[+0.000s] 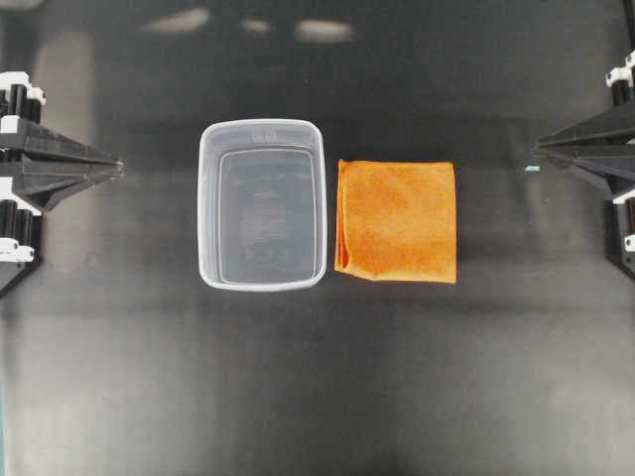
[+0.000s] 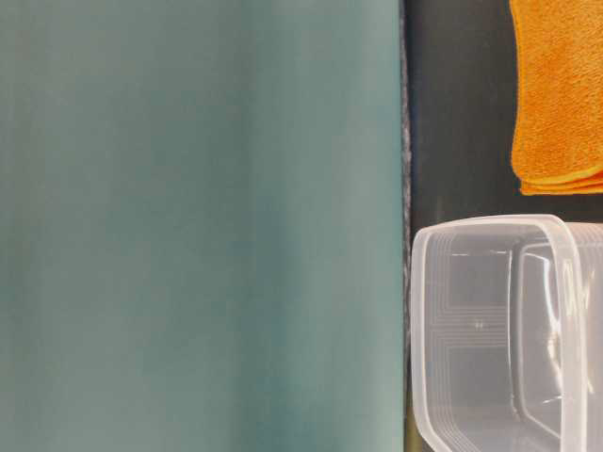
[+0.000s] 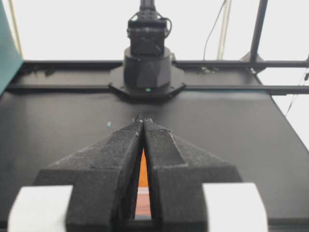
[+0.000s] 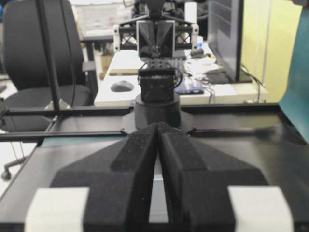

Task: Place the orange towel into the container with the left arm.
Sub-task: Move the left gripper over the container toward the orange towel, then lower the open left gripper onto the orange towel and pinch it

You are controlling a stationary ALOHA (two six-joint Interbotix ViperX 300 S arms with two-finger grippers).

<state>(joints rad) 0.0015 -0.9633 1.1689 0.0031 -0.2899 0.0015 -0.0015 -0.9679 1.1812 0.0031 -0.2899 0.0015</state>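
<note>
Towel (image 1: 397, 221) just beside container (image 1: 262, 134)

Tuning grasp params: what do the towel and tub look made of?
The orange towel: soft napped fabric, likely microfibre; fuzzy matte surface, with layered folded edges seen in the table-level view. The container: clear translucent plastic, smooth and slightly glossy; the table shows through its base, and the rim looks thick and moulded.
</note>
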